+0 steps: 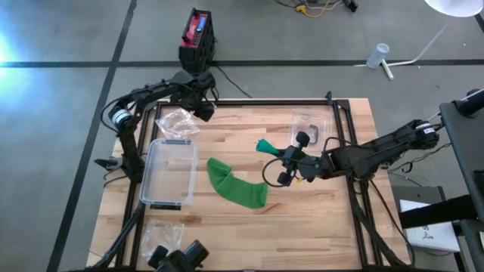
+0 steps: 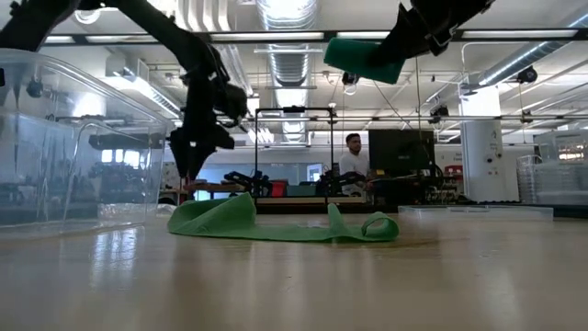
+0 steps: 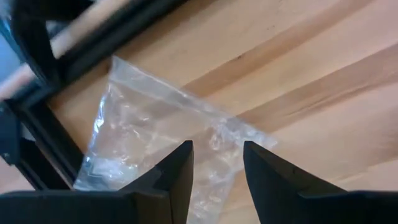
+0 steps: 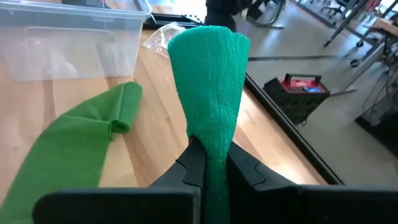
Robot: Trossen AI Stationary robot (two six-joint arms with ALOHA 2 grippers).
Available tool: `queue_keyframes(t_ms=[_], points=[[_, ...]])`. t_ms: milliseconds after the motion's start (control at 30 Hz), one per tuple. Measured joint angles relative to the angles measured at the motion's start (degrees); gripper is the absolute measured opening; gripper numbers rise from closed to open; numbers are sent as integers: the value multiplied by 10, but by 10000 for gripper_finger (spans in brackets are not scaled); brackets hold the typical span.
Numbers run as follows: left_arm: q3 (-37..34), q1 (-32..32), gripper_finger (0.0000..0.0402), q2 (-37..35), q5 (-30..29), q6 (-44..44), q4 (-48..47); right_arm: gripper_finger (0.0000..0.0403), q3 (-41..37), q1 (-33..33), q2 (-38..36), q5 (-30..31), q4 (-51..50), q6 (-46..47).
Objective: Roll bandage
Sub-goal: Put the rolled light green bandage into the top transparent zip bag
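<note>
1. Right tool (image 4: 208, 163) is closed on one end of the green bandage (image 4: 208, 81); the cloth is pinched between its two dark fingers (image 4: 193, 165) and stands up out of them as a bunched roll.
2. In the high view the right tool (image 1: 281, 155) is over the middle of the wooden surface (image 1: 333, 219), with the held green end (image 1: 262, 145) showing just beside it.
3. In the low view this held piece (image 2: 363, 57) hangs high above the surface, well apart from the cloth below.
4. A separate green cloth lies flat on the surface, near the middle, as a long folded strip; in the low view it (image 2: 276, 221) rests on the wood with small folds at both ends.
5. The held piece and the lying strip are not joined.
6. Left tool (image 3: 216, 163) is at the far left part of the surface, just above a clear plastic bag (image 3: 155, 143); its fingers (image 3: 177, 168) are partly open with a narrow gap between them, and they hold nothing.
7. In the high view the left tool (image 1: 203, 112) is beside this bag (image 1: 178, 121).
8. A clear plastic box (image 1: 168, 172) stands on the left side of the surface, next to the lying strip.
9. A clear plastic lid lies at the far side of the surface, behind the right tool.
10. A person (image 2: 352, 164) is in the room far behind the surface.
</note>
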Motion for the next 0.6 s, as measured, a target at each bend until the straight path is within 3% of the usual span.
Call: queue_keyframes(t_ms=[333,600], points=[[0,16,179,102,10,1,0,24,-1,0,0,0,38,7],[-2,16,191,134,15,13,-4,27,-1,1,0,2,42,13]])
